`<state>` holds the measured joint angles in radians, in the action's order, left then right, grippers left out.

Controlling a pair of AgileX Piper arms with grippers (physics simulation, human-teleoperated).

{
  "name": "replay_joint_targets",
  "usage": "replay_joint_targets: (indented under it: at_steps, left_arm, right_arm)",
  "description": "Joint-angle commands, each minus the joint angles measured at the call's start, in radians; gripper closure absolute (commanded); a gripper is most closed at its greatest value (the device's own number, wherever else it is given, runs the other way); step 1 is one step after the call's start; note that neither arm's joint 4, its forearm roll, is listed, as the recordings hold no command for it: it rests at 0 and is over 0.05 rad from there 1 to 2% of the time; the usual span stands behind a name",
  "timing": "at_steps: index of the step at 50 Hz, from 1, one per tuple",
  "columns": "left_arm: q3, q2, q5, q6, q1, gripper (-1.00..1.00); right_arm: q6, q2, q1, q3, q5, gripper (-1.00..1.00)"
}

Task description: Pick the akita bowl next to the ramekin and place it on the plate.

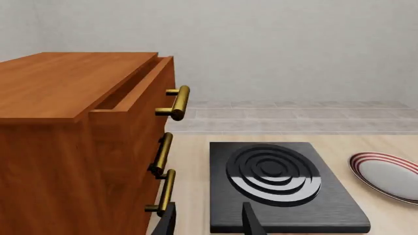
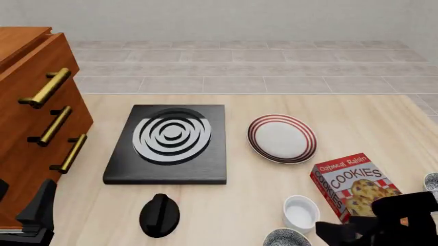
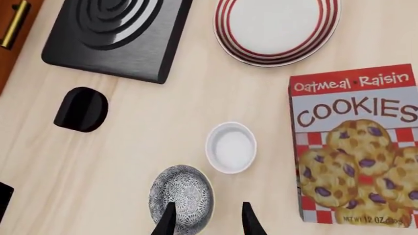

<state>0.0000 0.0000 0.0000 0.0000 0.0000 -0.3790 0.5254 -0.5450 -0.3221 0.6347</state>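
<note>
Left wrist view: my left gripper [image 1: 209,223] idles with fingers spread, holding nothing, facing the stove [image 1: 281,188] beside the drawer cabinet [image 1: 78,147].

Front view: the plate [image 2: 282,138] lies ahead of my right gripper [image 2: 362,230], with the ramekin between.

Right wrist view: my right gripper [image 3: 207,220], fingers parted and empty, hovers over the akita bowl [image 3: 181,196], which sits just beside the ramekin [image 3: 231,147]; the cookie box [image 3: 356,147] crowds the far side.

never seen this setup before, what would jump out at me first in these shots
Probably the red Oatmeal Raisin cookies box lying flat at the table's right, the brightest thing there. Next, the black stove with white rings at centre-left, the red-striped plate between them, and the tall wooden drawer cabinet with brass handles on the far left. Nearest the arms, the right end effector hangs open over the speckled akita bowl beside the white ramekin.
</note>
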Motion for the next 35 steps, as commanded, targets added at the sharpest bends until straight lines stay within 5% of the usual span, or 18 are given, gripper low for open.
replay_joint_targets:
  at_steps: [1, 35]
  left_arm:
    - [0.0, 0.0, 0.0, 0.0, 0.0, -1.0]
    - [0.0, 0.0, 0.0, 0.0, 0.0, -1.0]
  right_arm:
    - [-0.022, 0.049, -0.026, 0.036, -0.068, -1.0]
    - [-0.085, 0.161, -0.079, 0.132, -0.207, -1.0]
